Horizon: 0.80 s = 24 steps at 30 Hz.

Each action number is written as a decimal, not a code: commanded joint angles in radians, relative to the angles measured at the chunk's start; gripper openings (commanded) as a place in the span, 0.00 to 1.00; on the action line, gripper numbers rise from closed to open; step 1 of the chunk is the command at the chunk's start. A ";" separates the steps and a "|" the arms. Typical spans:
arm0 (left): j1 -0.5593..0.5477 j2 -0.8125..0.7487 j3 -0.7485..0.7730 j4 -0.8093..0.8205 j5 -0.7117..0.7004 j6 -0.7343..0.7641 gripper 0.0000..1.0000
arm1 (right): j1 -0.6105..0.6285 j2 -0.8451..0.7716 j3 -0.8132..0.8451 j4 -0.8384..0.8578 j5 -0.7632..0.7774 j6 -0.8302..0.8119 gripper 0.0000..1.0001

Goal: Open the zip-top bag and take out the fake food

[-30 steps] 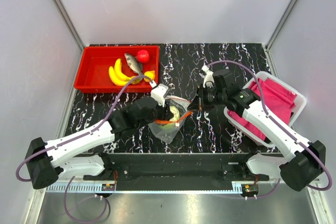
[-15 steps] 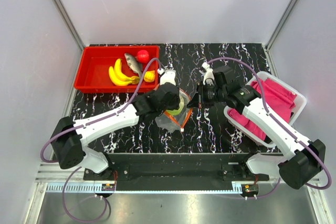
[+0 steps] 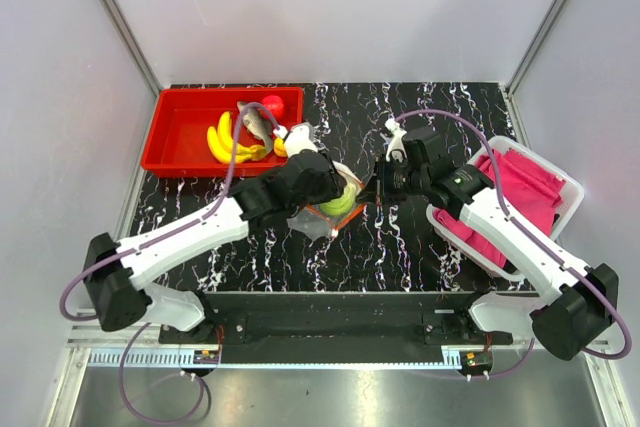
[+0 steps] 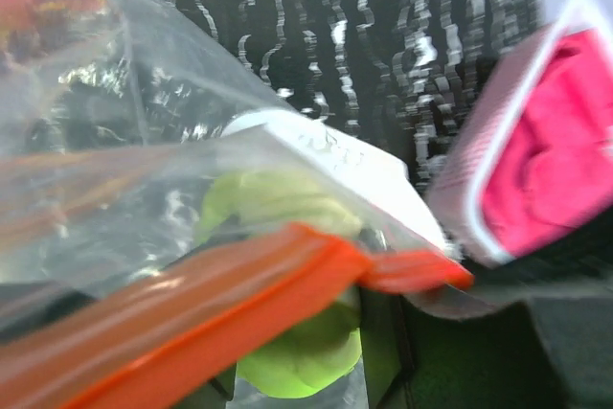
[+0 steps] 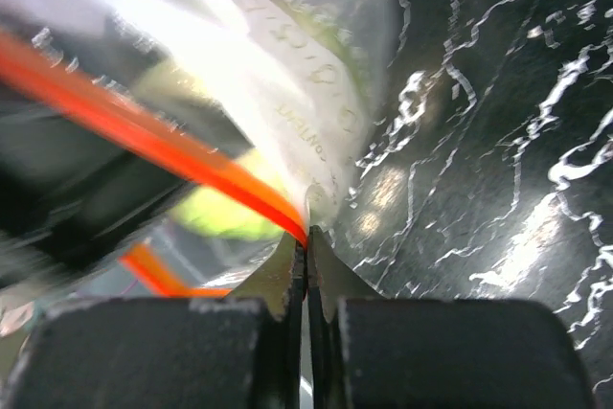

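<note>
The clear zip-top bag (image 3: 312,223) with its orange-red zip strip (image 4: 192,323) is held up over the table's middle. My right gripper (image 3: 372,194) is shut on the strip's right end (image 5: 287,219). My left gripper (image 3: 335,197) reaches into the bag's mouth. A green piece of fake food (image 4: 297,356) sits between its dark fingers (image 4: 383,352), and blur hides whether they clamp it. The same green piece (image 5: 215,213) shows through the plastic in the right wrist view. More fake food, a banana bunch (image 3: 222,142), a grey fish (image 3: 255,119) and a red fruit (image 3: 273,104), lies in the red tray (image 3: 170,137).
The red tray stands at the back left. A small yellow-orange fruit (image 3: 283,145) in it is partly covered by my left wrist. A white bin (image 3: 575,197) of pink cloth (image 3: 520,182) stands at the right, under my right forearm. Grey walls enclose the table.
My left gripper has moved back and to the right inside the bag, carrying the bag and green piece closer to my right gripper. The right gripper has stayed pinched on the strip.
</note>
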 commanded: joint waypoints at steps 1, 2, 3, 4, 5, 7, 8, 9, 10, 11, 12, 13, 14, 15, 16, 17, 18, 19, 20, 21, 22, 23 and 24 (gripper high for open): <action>0.024 -0.129 -0.006 0.058 0.077 -0.147 0.00 | 0.008 0.014 -0.030 0.057 0.123 -0.008 0.00; 0.028 -0.143 -0.025 0.068 0.100 -0.154 0.00 | 0.008 0.015 -0.038 0.063 0.132 -0.008 0.00; 0.035 -0.152 -0.036 0.082 0.143 -0.170 0.00 | 0.009 0.015 -0.053 0.074 0.137 -0.005 0.00; 0.047 -0.178 -0.049 0.091 0.160 -0.177 0.00 | 0.008 0.017 -0.058 0.086 0.143 -0.002 0.00; 0.051 -0.192 -0.092 0.105 0.177 -0.190 0.00 | 0.009 0.017 -0.062 0.092 0.158 -0.001 0.00; 0.076 -0.250 -0.149 0.157 0.211 -0.216 0.00 | 0.009 0.015 -0.068 0.095 0.170 -0.005 0.00; 0.079 -0.275 -0.177 0.185 0.208 -0.205 0.00 | 0.008 0.014 -0.068 0.097 0.172 -0.008 0.00; 0.082 -0.296 -0.238 0.258 0.208 -0.185 0.00 | 0.009 0.009 -0.073 0.098 0.172 -0.008 0.00; 0.091 -0.338 -0.270 0.318 0.232 -0.150 0.00 | 0.008 0.006 -0.074 0.100 0.172 -0.008 0.00; 0.097 -0.358 -0.304 0.390 0.270 -0.079 0.00 | 0.008 0.007 -0.073 0.100 0.167 -0.006 0.00; 0.105 -0.390 -0.362 0.498 0.334 -0.060 0.00 | 0.009 0.007 -0.067 0.100 0.166 -0.006 0.00; 0.114 -0.404 -0.376 0.528 0.350 -0.041 0.00 | 0.009 0.006 -0.064 0.092 0.169 -0.008 0.00; 0.117 -0.412 -0.382 0.539 0.361 -0.008 0.00 | 0.009 0.003 -0.059 0.088 0.175 -0.011 0.00; 0.120 -0.418 -0.381 0.524 0.385 0.016 0.00 | 0.008 0.003 -0.050 0.085 0.181 -0.014 0.00; 0.125 -0.421 -0.370 0.512 0.399 0.040 0.00 | 0.008 0.001 -0.047 0.077 0.189 -0.029 0.00; 0.124 -0.421 -0.366 0.497 0.407 0.090 0.00 | 0.006 0.007 -0.042 0.071 0.215 -0.038 0.00; 0.125 -0.430 -0.367 0.506 0.474 0.120 0.00 | 0.008 0.010 -0.033 0.057 0.227 -0.046 0.00; 0.125 -0.435 -0.385 0.527 0.513 0.147 0.00 | 0.006 0.015 -0.025 0.049 0.235 -0.064 0.00; 0.125 -0.439 -0.388 0.551 0.549 0.186 0.00 | 0.006 0.026 -0.018 0.040 0.250 -0.069 0.00; 0.125 -0.448 -0.390 0.549 0.591 0.204 0.00 | 0.006 0.027 -0.006 0.032 0.255 -0.075 0.00; 0.127 -0.452 -0.395 0.552 0.609 0.221 0.00 | 0.005 0.029 -0.001 0.025 0.258 -0.084 0.00; 0.127 -0.453 -0.401 0.553 0.632 0.255 0.00 | 0.003 0.027 0.002 0.022 0.264 -0.084 0.00; 0.127 -0.458 -0.402 0.550 0.668 0.275 0.00 | 0.002 0.024 0.008 0.020 0.267 -0.084 0.00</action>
